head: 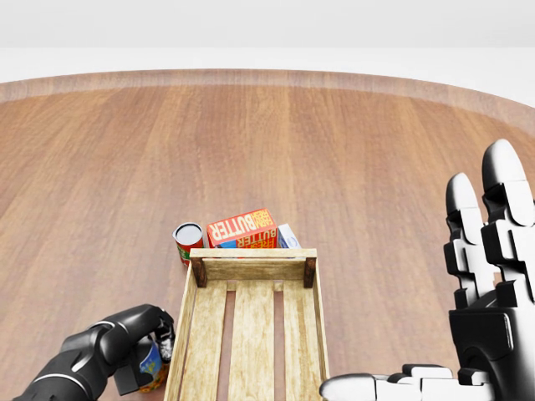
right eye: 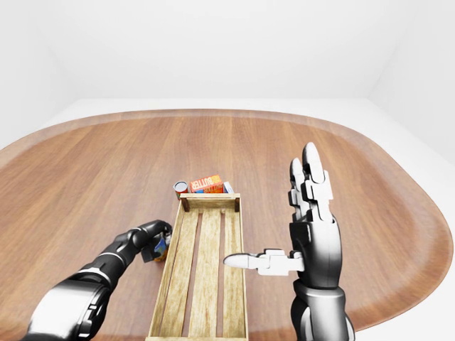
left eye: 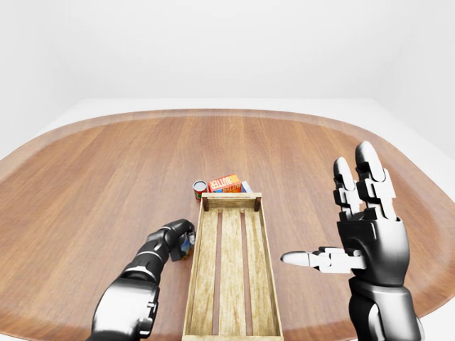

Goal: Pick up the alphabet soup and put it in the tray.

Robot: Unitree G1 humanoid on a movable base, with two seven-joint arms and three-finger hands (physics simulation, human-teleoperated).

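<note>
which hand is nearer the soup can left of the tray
Left. The left hand is wrapped around the soup can; the right hand is raised open, across the tray.

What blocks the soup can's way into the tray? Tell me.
Only the tray's left side wall stands between them. The left hand grips the alphabet soup just outside it, so the can must go up and over.

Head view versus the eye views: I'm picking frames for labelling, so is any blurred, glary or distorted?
Head view: sharp, even light, no glare; the butter box print is readable, the right hand cropped at the edge. Left-eye view: wider, the table rim bows, objects small; soft shadow beside the tray. Right-eye view: much the same.
</note>
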